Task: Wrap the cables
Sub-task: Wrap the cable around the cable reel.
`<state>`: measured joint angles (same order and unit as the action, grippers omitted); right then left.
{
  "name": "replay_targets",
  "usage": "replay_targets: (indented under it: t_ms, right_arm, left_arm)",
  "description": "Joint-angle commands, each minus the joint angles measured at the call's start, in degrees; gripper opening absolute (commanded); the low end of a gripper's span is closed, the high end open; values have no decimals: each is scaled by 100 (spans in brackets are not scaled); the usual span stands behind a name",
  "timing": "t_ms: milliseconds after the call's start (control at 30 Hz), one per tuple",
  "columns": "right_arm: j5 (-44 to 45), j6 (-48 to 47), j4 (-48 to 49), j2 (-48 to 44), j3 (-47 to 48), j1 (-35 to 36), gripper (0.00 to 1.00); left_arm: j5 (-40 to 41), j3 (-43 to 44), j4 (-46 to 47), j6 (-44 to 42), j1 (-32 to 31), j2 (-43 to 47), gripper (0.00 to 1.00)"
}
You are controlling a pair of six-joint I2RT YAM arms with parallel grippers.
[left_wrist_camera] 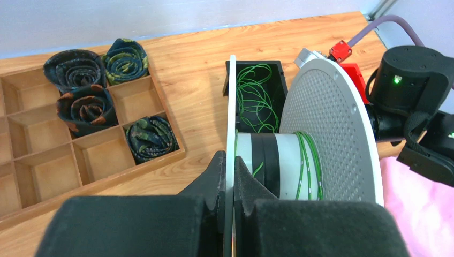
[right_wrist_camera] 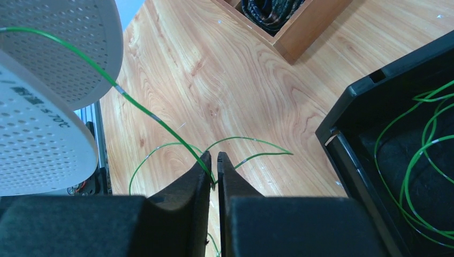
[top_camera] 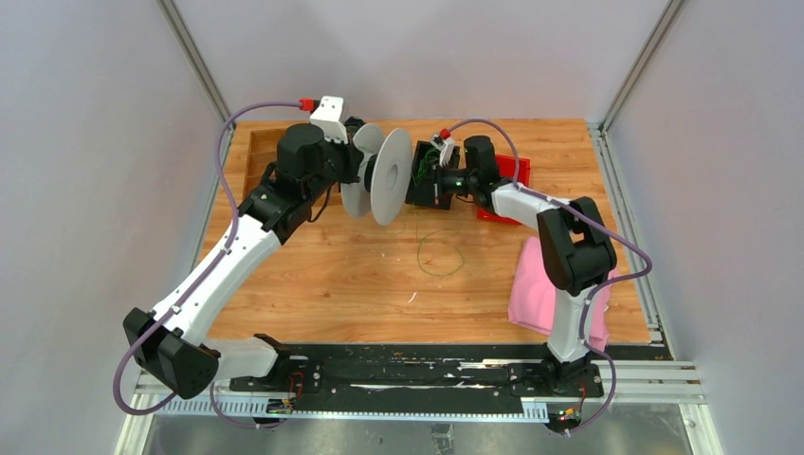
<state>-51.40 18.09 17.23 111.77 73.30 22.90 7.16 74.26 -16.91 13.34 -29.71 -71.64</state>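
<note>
A grey spool (top_camera: 391,176) is held on edge above the table's far middle, my left gripper (left_wrist_camera: 230,172) shut on its thin near flange (left_wrist_camera: 232,107). A few turns of green cable (left_wrist_camera: 309,160) lie round the spool's core. One strand of cable (right_wrist_camera: 155,118) runs taut from the spool (right_wrist_camera: 48,123) down between the fingers of my right gripper (right_wrist_camera: 214,161), whose jaws are closed onto it with only a slit left. More of this cable curls in a loop (top_camera: 439,251) on the wood. Other green loops (left_wrist_camera: 257,99) lie in a black box (left_wrist_camera: 281,75).
A wooden divided tray (left_wrist_camera: 107,179) with rolled dark bundles (left_wrist_camera: 85,104) sits at the far left. A red object (top_camera: 514,171) lies behind the right arm. A pink cloth (top_camera: 533,284) covers the right side. The black box (right_wrist_camera: 348,107) stands just behind and below my right gripper.
</note>
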Motion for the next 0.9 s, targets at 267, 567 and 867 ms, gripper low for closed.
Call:
replay_targets:
  t_ms: [267, 567, 867]
  right_arm:
    - [297, -205, -107, -251, -382, 384, 1]
    - [384, -101, 184, -439, -927, 925, 1]
    - [412, 245, 482, -708, -1237, 1411, 1]
  left_arm:
    - [810, 278, 162, 738, 345, 113, 0]
    - [1814, 634, 19, 705, 347, -213, 0]
    - [2454, 855, 12, 555, 263, -547, 1]
